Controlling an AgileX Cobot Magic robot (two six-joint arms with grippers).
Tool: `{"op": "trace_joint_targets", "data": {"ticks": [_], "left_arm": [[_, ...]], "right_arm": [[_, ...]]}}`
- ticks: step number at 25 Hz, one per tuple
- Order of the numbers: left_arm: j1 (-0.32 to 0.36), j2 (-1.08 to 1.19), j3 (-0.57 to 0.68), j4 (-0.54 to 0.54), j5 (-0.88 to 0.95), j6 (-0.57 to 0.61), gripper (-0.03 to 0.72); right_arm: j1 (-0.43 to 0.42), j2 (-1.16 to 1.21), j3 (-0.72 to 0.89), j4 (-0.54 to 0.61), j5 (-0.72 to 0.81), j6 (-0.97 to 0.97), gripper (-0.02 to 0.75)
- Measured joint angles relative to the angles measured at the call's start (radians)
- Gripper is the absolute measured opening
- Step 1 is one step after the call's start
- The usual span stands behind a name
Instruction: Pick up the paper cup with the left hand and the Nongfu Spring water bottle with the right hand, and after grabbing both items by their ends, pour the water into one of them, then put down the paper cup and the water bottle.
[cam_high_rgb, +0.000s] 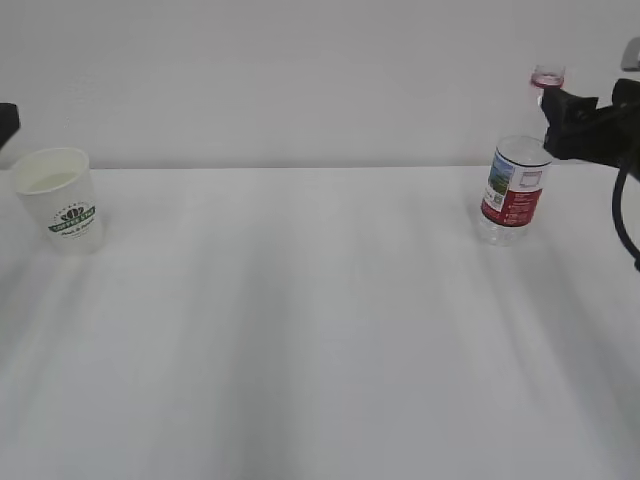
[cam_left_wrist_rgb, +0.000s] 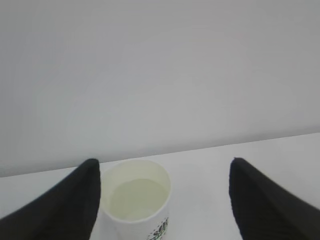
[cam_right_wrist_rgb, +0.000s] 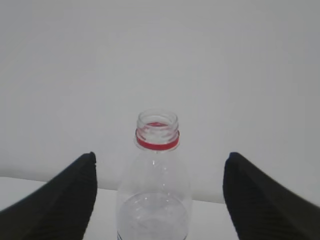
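The paper cup (cam_high_rgb: 58, 198) stands upright at the table's far left, its green logo facing front. A pale pool of water (cam_left_wrist_rgb: 136, 199) lies inside it. My left gripper (cam_left_wrist_rgb: 163, 162) is open in front of and above the cup (cam_left_wrist_rgb: 135, 220), which sits close against the left finger with a wide gap to the right finger. Only a black tip of this gripper (cam_high_rgb: 6, 122) shows at the exterior view's left edge. The Nongfu Spring water bottle (cam_high_rgb: 517, 190) stands upright and capless at the right. My right gripper (cam_right_wrist_rgb: 160, 156) is open around its shoulder (cam_right_wrist_rgb: 155, 200), with a gap on each side.
The white table (cam_high_rgb: 320, 330) runs between cup and bottle, with nothing else standing on it. A plain white wall (cam_high_rgb: 300, 80) rises behind the table's back edge. The right arm (cam_high_rgb: 600, 125) and its black cable (cam_high_rgb: 625, 215) hang at the right edge.
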Motion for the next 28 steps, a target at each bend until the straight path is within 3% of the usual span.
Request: {"op": "trace_joint_targets", "data": {"ticks": [14, 22, 28], "left_arm": [[0.046, -0.410, 0.002, 0.050, 0.456, 0.000, 0.587], [0.046, -0.641, -0.002, 0.054, 0.740, 0.000, 0.587], [0.046, -0.736, -0.073, 0.035, 0.967, 0.000, 0.587]], "right_arm": [[0.000, -0.364, 0.004, -0.011, 0.379, 0.000, 0.590], [0.000, -0.576, 0.006, -0.020, 0.705, -0.002, 0.590], [0.000, -0.753, 0.007, -0.028, 0.928, -0.002, 0.590]]}}
